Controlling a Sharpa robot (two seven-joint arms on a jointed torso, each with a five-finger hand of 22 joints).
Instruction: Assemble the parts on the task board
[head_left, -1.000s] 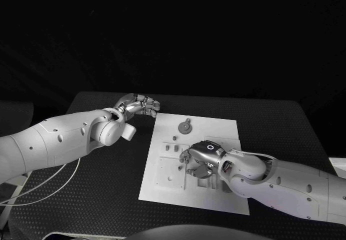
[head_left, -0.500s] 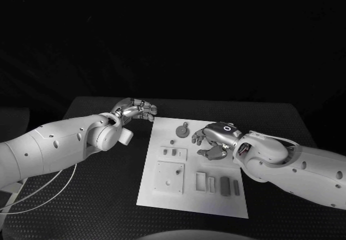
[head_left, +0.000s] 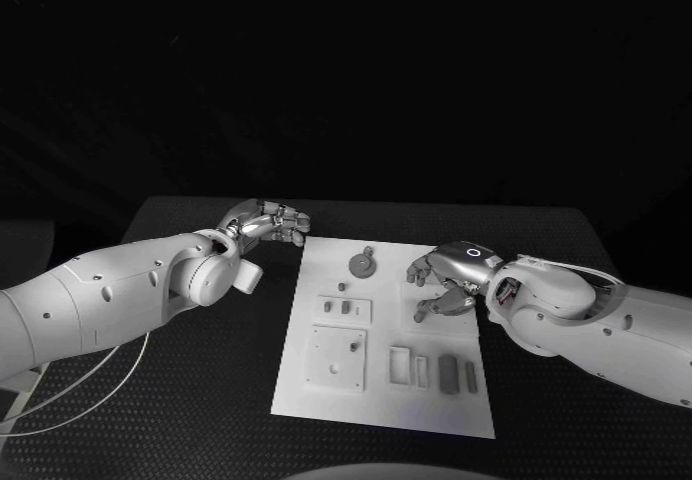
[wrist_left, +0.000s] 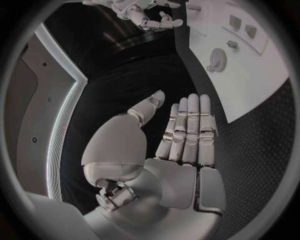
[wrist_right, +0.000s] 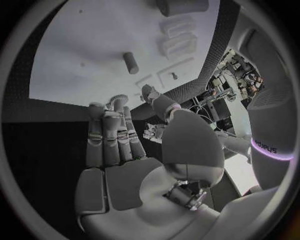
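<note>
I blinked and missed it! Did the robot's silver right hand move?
Yes. The silver right hand moved away from over the near part of the white task board and went toward its far right edge.

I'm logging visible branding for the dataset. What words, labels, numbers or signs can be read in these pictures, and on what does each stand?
"sharpa", partly cut off and bent by the lens: on the right arm, by its glowing ring, in the right wrist view.
Task board: no print that I can read.
Parts on it: no legible marks.

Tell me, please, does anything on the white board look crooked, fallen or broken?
Nothing stands out. The task board lies flat on the table, and its grey parts sit in tidy rows. Both hands hold nothing.
</note>
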